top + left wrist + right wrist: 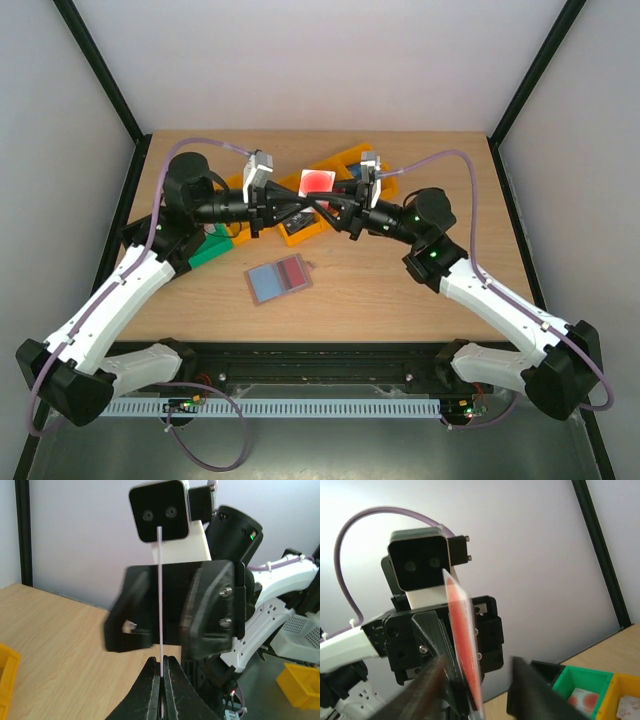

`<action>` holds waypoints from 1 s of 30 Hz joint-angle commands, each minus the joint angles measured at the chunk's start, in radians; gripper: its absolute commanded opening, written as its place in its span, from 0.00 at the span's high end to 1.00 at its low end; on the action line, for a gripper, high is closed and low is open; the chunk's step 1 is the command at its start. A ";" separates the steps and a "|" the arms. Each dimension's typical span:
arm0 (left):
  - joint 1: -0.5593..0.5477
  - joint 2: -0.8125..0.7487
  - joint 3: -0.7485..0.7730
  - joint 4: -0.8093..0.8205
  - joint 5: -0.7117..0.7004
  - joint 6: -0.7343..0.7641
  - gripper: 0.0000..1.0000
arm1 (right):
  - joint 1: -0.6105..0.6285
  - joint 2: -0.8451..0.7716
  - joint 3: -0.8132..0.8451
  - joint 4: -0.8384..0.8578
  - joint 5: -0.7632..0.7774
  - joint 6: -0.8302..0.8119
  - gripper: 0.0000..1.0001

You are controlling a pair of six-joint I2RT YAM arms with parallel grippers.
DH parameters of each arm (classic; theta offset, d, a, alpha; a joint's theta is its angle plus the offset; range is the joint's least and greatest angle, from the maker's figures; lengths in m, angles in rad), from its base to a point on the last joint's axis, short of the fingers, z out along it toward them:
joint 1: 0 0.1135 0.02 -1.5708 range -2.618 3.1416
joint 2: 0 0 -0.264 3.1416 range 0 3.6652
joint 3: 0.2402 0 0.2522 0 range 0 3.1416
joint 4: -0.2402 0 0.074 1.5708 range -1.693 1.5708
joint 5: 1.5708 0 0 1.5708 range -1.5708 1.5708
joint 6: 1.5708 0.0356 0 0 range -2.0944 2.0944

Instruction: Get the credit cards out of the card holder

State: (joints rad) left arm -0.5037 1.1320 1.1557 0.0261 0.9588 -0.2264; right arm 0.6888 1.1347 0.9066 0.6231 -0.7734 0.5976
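left gripper clamped on one edge of a credit card, held up mid-air, likely offering it for handover | right gripper facing it, fingers apart either side of that card, not yet gripping | card holder open on tabletop below both grippers, toward the bases, a red card showing inside

Top view: orange bins partly hidden; contents of the card holder's pockets too small to tell. Left wrist view: card seen edge-on, its face hidden; left tool cut off by the bottom edge. Right wrist view: right tool, both fingers blurred and cut off below.
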 commanded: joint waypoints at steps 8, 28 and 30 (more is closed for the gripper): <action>0.010 -0.090 -0.040 -0.552 -0.075 0.616 0.98 | 0.008 -0.029 0.299 -0.895 -0.025 -0.658 0.10; -0.004 -0.119 -0.135 -0.486 -0.206 0.614 0.63 | 0.026 0.029 0.307 -0.838 0.141 -0.516 0.98; -0.004 -0.147 -0.169 -0.395 -0.389 0.593 0.32 | 0.023 0.069 0.318 -0.803 0.282 -0.372 0.98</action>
State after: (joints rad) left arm -0.5041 1.0325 1.0508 -0.4774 0.7971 0.3939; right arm 0.7265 1.1847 1.2274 -0.3996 -0.7479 -0.0338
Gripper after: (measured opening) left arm 0.345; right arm 0.018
